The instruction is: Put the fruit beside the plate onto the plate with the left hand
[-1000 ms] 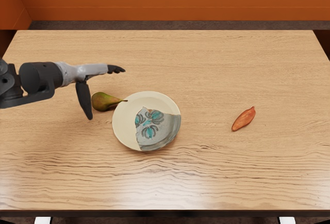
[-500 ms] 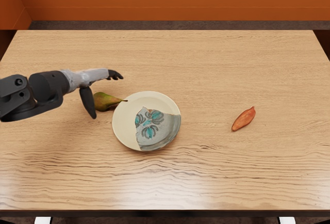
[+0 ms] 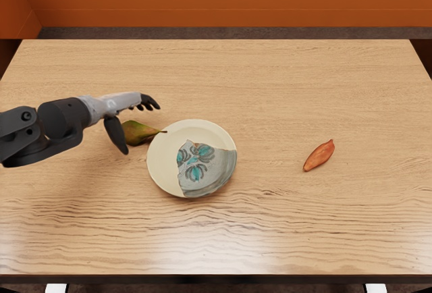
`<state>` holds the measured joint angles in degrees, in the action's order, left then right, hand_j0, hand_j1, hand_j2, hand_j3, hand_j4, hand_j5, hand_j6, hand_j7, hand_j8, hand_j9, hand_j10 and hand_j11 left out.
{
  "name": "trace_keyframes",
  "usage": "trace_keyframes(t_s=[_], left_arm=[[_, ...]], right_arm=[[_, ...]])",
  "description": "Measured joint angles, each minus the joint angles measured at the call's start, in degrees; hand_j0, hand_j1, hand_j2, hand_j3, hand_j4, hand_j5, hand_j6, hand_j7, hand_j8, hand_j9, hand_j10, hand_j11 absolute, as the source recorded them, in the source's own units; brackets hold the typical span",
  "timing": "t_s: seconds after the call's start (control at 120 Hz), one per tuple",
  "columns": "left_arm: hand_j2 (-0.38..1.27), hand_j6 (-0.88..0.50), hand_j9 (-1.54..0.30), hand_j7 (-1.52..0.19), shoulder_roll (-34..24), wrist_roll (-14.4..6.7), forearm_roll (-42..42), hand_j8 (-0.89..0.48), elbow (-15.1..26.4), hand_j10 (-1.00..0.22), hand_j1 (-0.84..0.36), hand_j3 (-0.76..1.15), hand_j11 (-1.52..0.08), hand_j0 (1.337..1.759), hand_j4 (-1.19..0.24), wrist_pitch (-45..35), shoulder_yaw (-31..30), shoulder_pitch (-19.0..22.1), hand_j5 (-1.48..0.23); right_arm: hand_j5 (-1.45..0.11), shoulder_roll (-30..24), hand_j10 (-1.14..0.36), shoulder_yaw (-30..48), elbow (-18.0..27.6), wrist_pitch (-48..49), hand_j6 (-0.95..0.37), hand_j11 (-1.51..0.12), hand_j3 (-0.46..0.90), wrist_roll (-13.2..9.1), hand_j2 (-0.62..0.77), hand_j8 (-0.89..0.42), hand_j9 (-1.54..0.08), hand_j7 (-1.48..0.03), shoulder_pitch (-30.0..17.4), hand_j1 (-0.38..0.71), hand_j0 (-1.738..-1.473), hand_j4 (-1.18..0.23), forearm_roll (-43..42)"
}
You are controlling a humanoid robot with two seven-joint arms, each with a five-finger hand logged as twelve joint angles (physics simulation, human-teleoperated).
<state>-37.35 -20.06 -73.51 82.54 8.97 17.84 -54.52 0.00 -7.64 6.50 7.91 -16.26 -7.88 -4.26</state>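
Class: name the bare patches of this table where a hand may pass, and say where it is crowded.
Free: the far strip behind the plate and left hand; the wide stretch between plate and reddish item; the table's whole near edge. Crowded: the plate's left side, where the pear lies close to the rim with the open hand by it.

The left hand [image 3: 125, 109] is over the left part of the table [image 3: 270, 225]. The pear [image 3: 140, 131] lies on the table just before the hand, on the side nearer to the viewer, between the hand's thumb and the plate [image 3: 160, 161]. The plate stands on the table just to the right of the hand and a little more to the front, with the pear's stem reaching to its rim. A small long item [image 3: 318, 155] lies on the table far to the right of the hand, beyond the plate and well apart from it.
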Motion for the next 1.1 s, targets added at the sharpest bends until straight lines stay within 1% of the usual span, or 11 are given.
trace_keyframes(t_s=[0.425, 0.742, 1.1], left_arm=[[0.07, -0.32, -0.41, -0.41, 0.3, -0.2, -0.6, -0.32, -0.7, -0.32, -0.03, 0.0, -0.41, 1.658, -0.32, -0.8, -1.3, 0.3, -0.41], [0.07, -0.35, -0.45, -0.45, 0.3, -0.1, -0.7, -0.35, -1.7, -0.35, -0.06, 0.0, -0.45, 1.658, -0.35, -1.3, -1.7, 0.5, -0.45], [0.08, -0.37, -0.47, -0.47, 1.0, -0.1, -0.7, -0.37, -1.7, -0.37, -0.08, 0.0, -0.47, 1.658, -0.37, -5.0, -2.9, 0.4, -0.47]], right_arm=[[0.0, 0.0, 0.0, 0.0, 0.0, 0.0, 0.0, 0.0, 0.0, 0.0, 0.0, 0.0, 0.0, 0.0, -0.1, -0.35, -1.658, 0.0, 0.0], [0.0, 0.0, 0.0, 0.0, 0.0, 0.0, 0.0, 0.0, 0.0, 0.0, 0.0, 0.0, 0.0, 0.0, -0.1, -0.35, -1.658, 0.0, 0.0], [0.0, 0.0, 0.0, 0.0, 0.0, 0.0, 0.0, 0.0, 0.0, 0.0, 0.0, 0.0, 0.0, 0.0, -0.2, -0.35, -1.658, 0.0, 0.0]])
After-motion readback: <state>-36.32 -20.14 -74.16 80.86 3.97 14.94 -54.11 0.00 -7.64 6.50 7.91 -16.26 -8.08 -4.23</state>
